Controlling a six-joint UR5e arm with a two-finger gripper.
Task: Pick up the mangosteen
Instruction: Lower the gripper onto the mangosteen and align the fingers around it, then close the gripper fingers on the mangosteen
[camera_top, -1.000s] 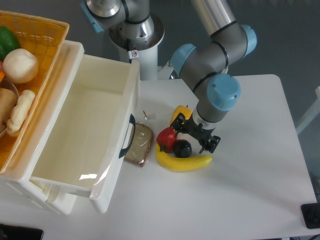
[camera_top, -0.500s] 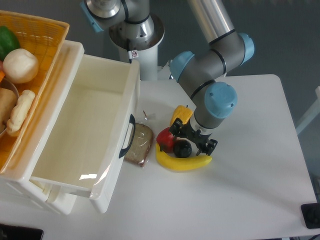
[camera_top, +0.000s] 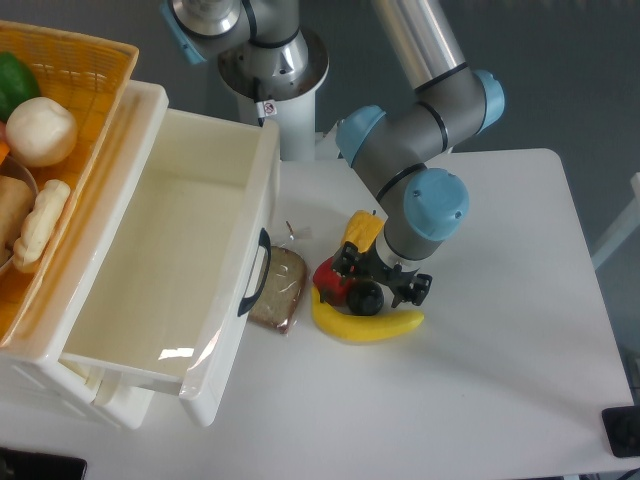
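Observation:
The mangosteen (camera_top: 364, 298) is a small glossy black ball on the white table, between the red pepper (camera_top: 330, 278) and the yellow banana (camera_top: 366, 324). My gripper (camera_top: 379, 279) hangs right over it, open, with one finger on its upper left by the pepper and the other finger (camera_top: 419, 290) on its right. The gripper's body hides the top of the mangosteen. I cannot tell whether the fingers touch it.
A yellow pepper (camera_top: 362, 229) lies just behind the gripper. A wrapped brown bread slice (camera_top: 280, 287) lies left of the fruit. A large open white drawer (camera_top: 170, 265) stands at the left, with a yellow basket (camera_top: 60, 100) of food on the cabinet top.
My gripper has moved a little down, with hardly any move sideways; it was already over the mangosteen. The fruit has not moved.

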